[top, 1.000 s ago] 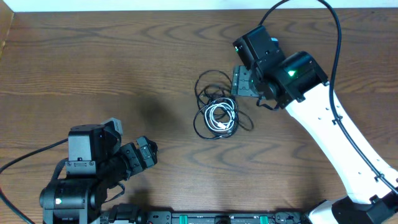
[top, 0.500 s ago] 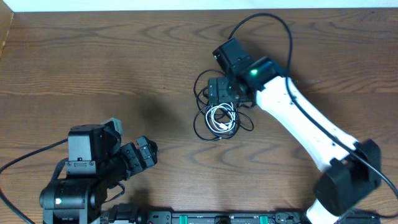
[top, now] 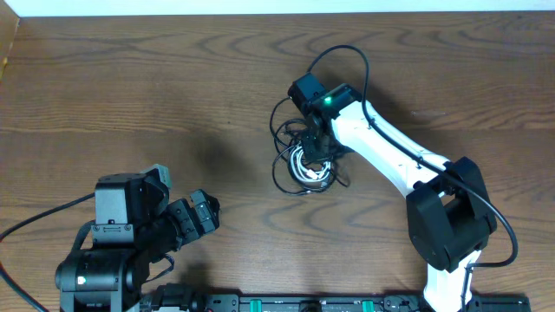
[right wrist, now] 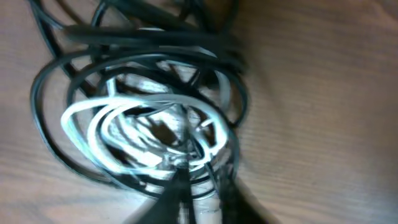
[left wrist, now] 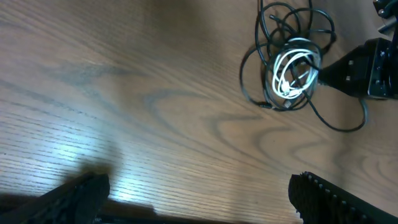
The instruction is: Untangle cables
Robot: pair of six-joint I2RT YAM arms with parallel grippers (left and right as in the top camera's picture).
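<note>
The cables [top: 303, 156] are found in one tangled heap on the wooden tabletop [top: 130, 87], a little right of its middle. A short white cable [top: 309, 165] is coiled at the heart of the heap, and black cables [top: 282, 121] are looped around and over it. What looks like a small plug [left wrist: 264, 104] is seen at the heap's edge in the left wrist view.

The right gripper [top: 314, 143] is lowered onto the heap's upper right side. Its jaws are closed tight at the rim of the white coil. The right wrist view is blurred, so whether a strand is pinched between them cannot be told. How the black loops cross beneath the gripper is hidden from overhead.

The left gripper [top: 201, 214] is held well apart from the heap, toward the near left of the tabletop, its jaws spread wide with nothing between them. In its own view only the finger ends [left wrist: 323, 190] are caught, cut off by the lower edge.

A green light [top: 329, 100] is lit on the right arm. Any lettering on the arms is too small to be read.
</note>
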